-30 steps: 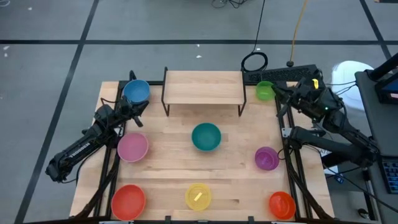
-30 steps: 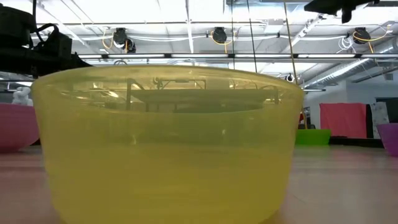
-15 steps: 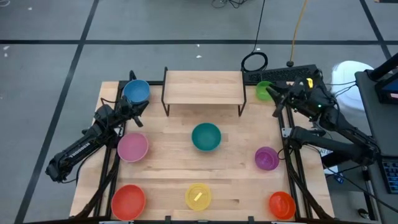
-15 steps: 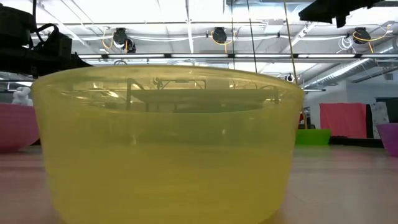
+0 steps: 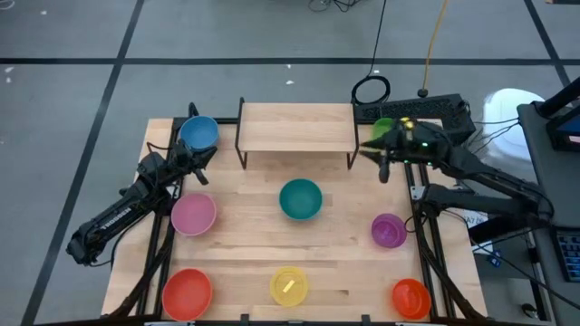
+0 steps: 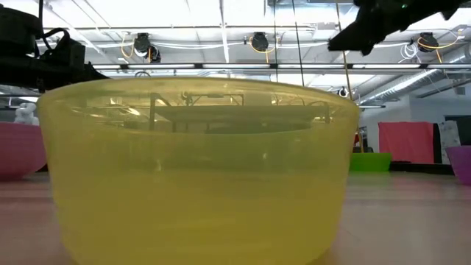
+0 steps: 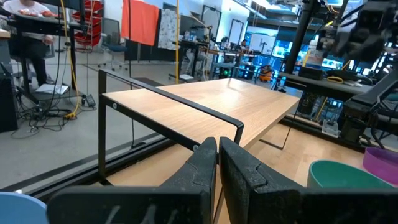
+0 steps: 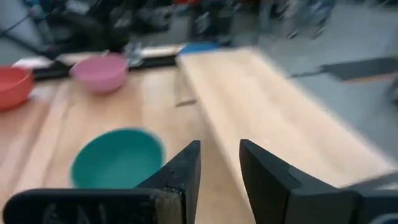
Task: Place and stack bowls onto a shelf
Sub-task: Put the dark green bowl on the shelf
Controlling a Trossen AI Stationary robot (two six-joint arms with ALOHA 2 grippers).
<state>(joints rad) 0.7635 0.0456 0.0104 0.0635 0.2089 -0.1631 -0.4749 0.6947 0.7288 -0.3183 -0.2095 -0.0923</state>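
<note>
bare light-wood shelf (image 5: 295,126), thin black legs

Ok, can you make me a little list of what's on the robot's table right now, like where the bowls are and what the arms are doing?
shelf: far middle of table, no bowls on it
blue bowl: left of shelf
green bowl: right of shelf, partly under right arm
teal bowl: middle
pink bowl: left side
purple bowl: right side
red bowl: near left corner
yellow bowl: near middle
orange bowl: near right corner
left gripper: shut, empty, beside blue bowl
right gripper: open, empty, by shelf's right end
</note>
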